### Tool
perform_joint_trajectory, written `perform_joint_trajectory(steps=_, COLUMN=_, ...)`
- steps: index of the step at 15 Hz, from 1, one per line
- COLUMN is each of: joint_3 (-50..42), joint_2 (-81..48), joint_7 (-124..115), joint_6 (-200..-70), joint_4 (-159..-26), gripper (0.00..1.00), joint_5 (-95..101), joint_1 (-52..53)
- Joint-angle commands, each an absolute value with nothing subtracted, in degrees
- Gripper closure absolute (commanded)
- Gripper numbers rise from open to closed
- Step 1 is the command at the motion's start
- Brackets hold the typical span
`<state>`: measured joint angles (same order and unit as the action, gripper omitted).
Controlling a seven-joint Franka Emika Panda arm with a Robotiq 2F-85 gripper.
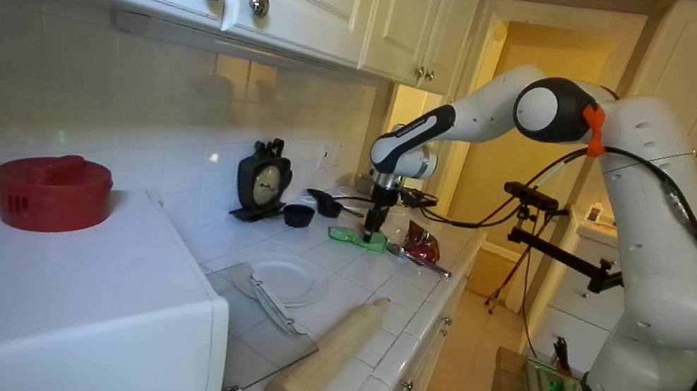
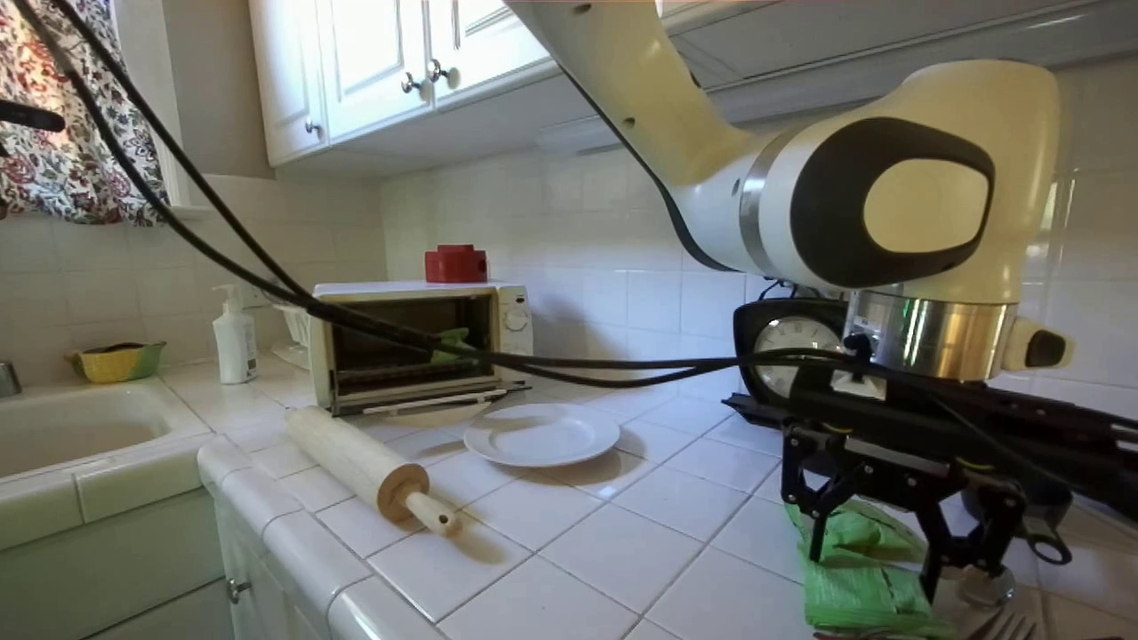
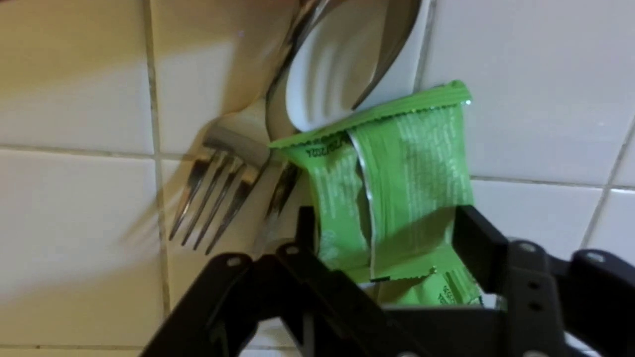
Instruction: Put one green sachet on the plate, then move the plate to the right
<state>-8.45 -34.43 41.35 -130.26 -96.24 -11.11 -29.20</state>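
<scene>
The claw (image 3: 388,220) stands with its fingers (image 3: 471,228) spread wide and grips nothing; the green sachet (image 3: 412,183) lies on the bench (image 2: 676,529) between them, one side edge by each fingertip, its greater part reaching ahead of them in the wrist view; its back seam runs roughly fore and aft through the gap, the crimped ends lying crosswise, so a squeeze now would pinch it side to side; how low the fingertips sit against those edges is hard to judge from above.

A second green packet (image 3: 441,292) peeps out just behind the sachet's rear end, under the claw; since only one is wanted, I judge that closing too far back might gather both, and that a small shift towards the far crimp would be safer; the fork (image 3: 238,141) lies just beside the sachet's far left corner, as the wrist view has it, and could snag.

Farther off, in both exterior views, the plate (image 2: 542,436) lies flat and well apart from the claw, the sachet not yet on it; the rolling pin (image 2: 356,462) rests near it; the toaster oven (image 1: 93,301) stands beyond the plate from the claw, so moving the plate is a later step.
</scene>
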Motion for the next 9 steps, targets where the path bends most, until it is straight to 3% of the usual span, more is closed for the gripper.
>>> perform_joint_trajectory(steps=1, joint_3=-7.4, joint_2=-35.5, joint_7=42.2, joint_6=-129.0, joint_4=-93.9, gripper=0.58, joint_5=-10.6, joint_1=-30.1)
perform_joint_trajectory(steps=7, joint_3=-7.4, joint_2=-34.5, joint_7=42.1, joint_6=-129.6, joint_4=-94.3, gripper=0.97, joint_5=-10.3, joint_1=-29.7)
perform_joint_trajectory(steps=9, joint_3=-7.6, joint_2=-34.0, joint_7=41.7, joint_6=-129.4, joint_4=-94.6, gripper=1.00, joint_5=-10.0, joint_1=-29.5)
